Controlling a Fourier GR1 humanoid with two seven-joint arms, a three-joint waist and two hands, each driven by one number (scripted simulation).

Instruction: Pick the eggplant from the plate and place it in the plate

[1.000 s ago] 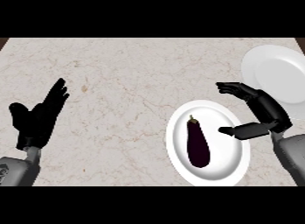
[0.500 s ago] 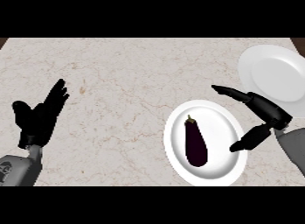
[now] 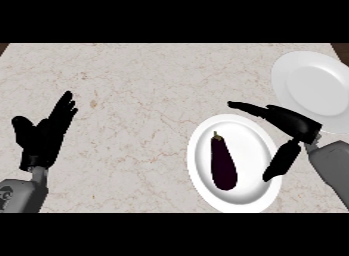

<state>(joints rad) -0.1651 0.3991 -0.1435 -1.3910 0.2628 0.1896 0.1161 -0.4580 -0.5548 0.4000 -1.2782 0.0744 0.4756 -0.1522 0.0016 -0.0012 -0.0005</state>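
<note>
Head view: right robot hand (image 3: 291, 131) spread beside dark purple oblong eggplant (image 3: 223, 162) on near white round plate (image 3: 262, 190); off-centre closing could roll it off.

Kitchen, marble-look counter (image 3: 147, 85), two white plates (image 3: 317, 90) (image 3: 254, 195), eggplant (image 3: 223, 162) on nearer one

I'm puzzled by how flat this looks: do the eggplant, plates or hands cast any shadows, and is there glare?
Head view: light is even, with no clear cast shadows under the eggplant, its plate or the right hand; the far plate shows only soft shading inside its rim; no glare on the counter.
</note>
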